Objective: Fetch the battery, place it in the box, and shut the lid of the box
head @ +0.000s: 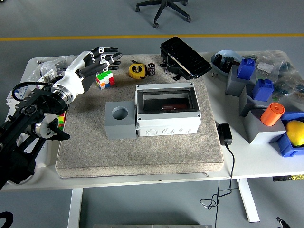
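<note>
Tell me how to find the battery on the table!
Start at the grey box in the middle of the mat. Look behind it to the yellow tape measure. The battery stands just right of the tape: a small dark cylinder, the only one there.

A white table (266, 164) stands on a grey floor (71, 19) crossed by a yellow line (57, 38). An office chair's wheeled base (163, 10) sits beyond it.

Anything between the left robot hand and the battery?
Head view: a Rubik's cube below the left robot hand, then a yellow tape measure beside the battery.
</note>
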Available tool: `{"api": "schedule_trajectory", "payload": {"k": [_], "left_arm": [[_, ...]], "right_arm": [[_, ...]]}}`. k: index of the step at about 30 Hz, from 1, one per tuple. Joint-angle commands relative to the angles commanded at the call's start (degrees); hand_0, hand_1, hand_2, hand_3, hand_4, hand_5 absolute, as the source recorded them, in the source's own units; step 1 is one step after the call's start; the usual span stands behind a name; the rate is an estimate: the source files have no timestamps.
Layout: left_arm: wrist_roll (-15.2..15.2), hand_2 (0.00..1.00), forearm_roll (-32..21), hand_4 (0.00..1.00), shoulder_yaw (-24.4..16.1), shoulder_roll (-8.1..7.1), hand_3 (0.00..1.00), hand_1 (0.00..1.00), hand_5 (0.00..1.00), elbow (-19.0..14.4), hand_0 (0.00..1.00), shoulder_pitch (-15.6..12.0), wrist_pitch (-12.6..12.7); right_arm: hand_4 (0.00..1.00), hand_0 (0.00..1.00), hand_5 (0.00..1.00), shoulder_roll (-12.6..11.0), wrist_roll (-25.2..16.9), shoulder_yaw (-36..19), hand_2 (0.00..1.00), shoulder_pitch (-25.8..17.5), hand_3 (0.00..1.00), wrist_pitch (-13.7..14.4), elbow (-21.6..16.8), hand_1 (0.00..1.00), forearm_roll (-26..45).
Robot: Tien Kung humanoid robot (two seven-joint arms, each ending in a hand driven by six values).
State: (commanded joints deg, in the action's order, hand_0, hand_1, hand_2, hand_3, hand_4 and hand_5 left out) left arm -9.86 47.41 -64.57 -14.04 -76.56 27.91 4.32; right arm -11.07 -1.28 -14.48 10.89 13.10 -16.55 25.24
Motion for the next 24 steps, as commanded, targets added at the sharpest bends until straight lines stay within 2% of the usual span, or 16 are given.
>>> {"api": "schedule_trajectory", "payload": {"k": [24], "left_arm": [[-0.72,0.599,0.45,0.966,-1.6,0.42,0.604,0.634,0.318,-0.38,0.637,-0.81,-0.1]], "right_arm": [[0.882,0.66,0.438,-0.07,-0.02,-1.76,0.643,-0.59,0.537,-0.4,0.11,0.64,-0.34]]}}
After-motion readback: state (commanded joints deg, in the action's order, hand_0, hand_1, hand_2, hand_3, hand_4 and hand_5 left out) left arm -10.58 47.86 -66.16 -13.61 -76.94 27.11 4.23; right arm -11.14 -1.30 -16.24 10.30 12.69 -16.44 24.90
